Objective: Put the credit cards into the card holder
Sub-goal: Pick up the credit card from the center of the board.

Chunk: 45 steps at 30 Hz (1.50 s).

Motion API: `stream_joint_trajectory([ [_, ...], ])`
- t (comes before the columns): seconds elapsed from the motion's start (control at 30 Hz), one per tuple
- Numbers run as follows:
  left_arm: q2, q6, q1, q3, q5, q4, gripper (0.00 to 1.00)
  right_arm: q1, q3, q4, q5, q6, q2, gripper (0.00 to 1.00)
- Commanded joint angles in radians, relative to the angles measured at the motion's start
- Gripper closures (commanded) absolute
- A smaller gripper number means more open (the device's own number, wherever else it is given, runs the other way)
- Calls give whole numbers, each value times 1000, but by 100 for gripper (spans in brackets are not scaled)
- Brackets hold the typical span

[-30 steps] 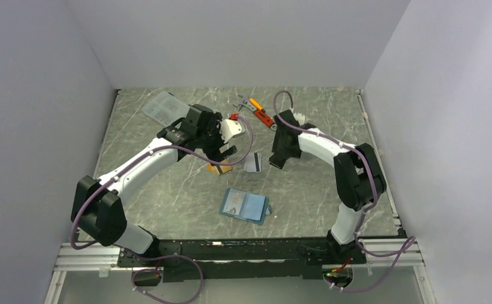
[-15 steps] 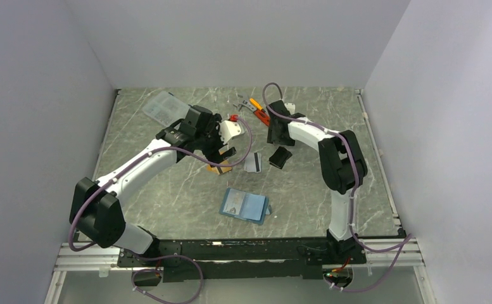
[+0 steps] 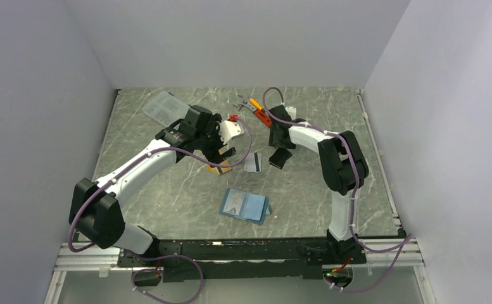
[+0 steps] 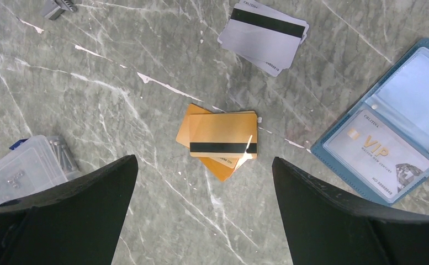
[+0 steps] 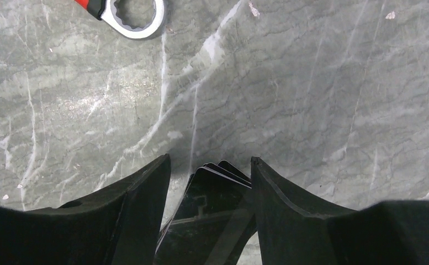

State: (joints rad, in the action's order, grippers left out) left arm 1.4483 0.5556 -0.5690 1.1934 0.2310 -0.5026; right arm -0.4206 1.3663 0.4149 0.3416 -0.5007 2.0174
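Observation:
Three orange-gold credit cards (image 4: 223,141) lie overlapped on the table, the upper one showing its dark stripe. My left gripper (image 4: 204,160) hangs wide open well above them (image 3: 219,168), holding nothing. Silver-grey cards (image 4: 264,36) lie further right (image 3: 252,163). The teal card holder (image 4: 400,127) lies open (image 3: 246,206), with a printed card in its clear pocket. My right gripper (image 5: 210,159) is open, tilted low over the table. A stack of dark cards (image 5: 217,215) (image 3: 280,157) lies flat between its fingers.
An orange-handled wrench (image 3: 261,113) lies at the back, and its ring end (image 5: 132,16) shows ahead of the right fingers. A clear plastic box of small parts (image 3: 163,107) sits at the back left (image 4: 24,176). White walls enclose three sides.
The right arm folded its elbow in and drew its wrist toward the back, uncovering the dark cards. The left arm and all cards stayed put.

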Motion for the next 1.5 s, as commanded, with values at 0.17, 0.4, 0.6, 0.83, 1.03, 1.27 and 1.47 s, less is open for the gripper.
stream_joint_trajectory([
  [0.17,-35,-3,-1,1,25,-7,1,-5,-157,-6,-29,-54,-65,44],
  [0.4,-56,-12,-1,-25,21,17,1,-41,-253,-20,-60,-108,-122,44],
  [0.6,-48,-14,0,-12,43,-15,1,-90,-300,-33,-60,-125,-137,45],
  [0.83,-99,-30,-2,-15,-6,-13,1,-110,-327,-28,-44,-133,-177,45],
  [1.03,-91,-26,14,-1,-130,-28,1,-79,-178,44,-8,-75,-222,42],
  [1.27,-24,-33,93,63,-50,-103,1,-62,-129,80,-53,-67,-325,41],
  [1.47,24,-44,80,171,-23,-84,1,-41,-319,15,-213,-174,-457,41],
])
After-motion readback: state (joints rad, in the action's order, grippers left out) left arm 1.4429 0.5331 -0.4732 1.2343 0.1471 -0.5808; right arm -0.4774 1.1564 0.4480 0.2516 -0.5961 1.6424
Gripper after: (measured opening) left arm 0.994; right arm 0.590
